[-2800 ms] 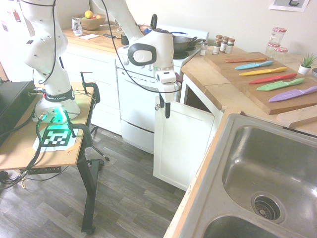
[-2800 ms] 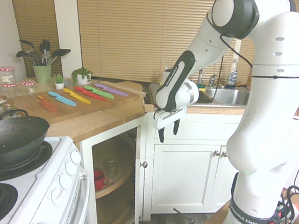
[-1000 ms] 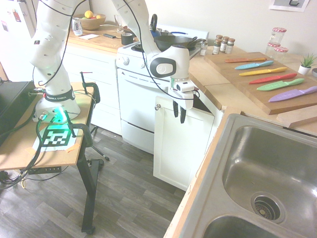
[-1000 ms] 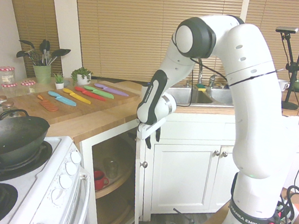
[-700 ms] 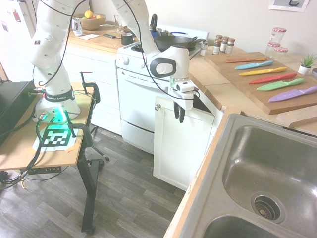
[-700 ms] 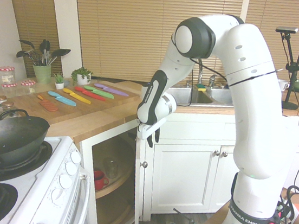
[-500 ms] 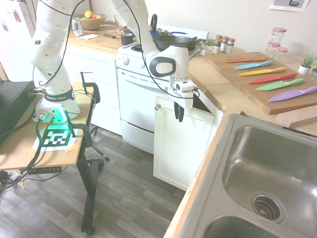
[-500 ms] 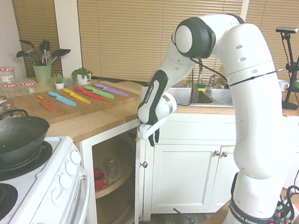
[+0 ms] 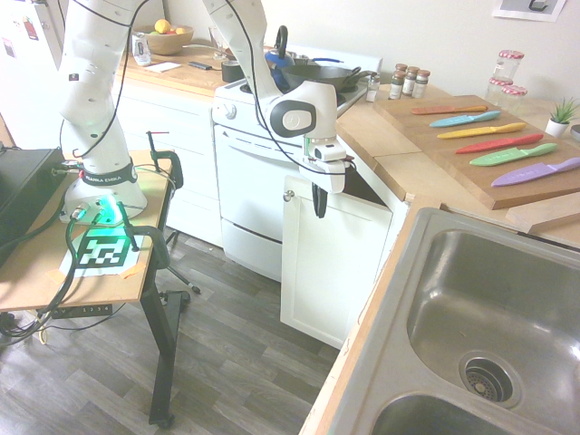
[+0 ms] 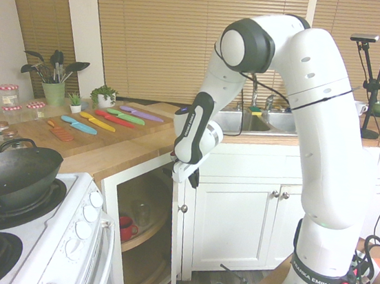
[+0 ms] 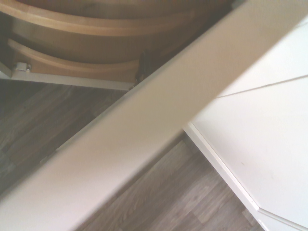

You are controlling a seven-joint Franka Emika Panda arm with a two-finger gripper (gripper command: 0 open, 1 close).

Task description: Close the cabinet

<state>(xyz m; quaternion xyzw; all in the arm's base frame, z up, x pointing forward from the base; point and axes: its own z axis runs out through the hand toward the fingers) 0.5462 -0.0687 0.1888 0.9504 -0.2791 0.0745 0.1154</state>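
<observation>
Beside the stove, cabinet (image 9: 331, 263) door stands ajar

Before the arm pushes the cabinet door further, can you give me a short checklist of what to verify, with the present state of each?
1. Cabinet door not yet shut: ok, it stands ajar, and the shelves inside show in the second exterior view.
2. Gripper placed at the door's top edge, near the knob: ok.
3. Fingers closed for pushing: ok, they look together in both exterior views.
4. Nothing sticking out of the opening: ok, the red cup sits well inside on the shelf.
5. Contact between fingers and door: cannot tell.
6. Floor before the door free: ok.
</observation>
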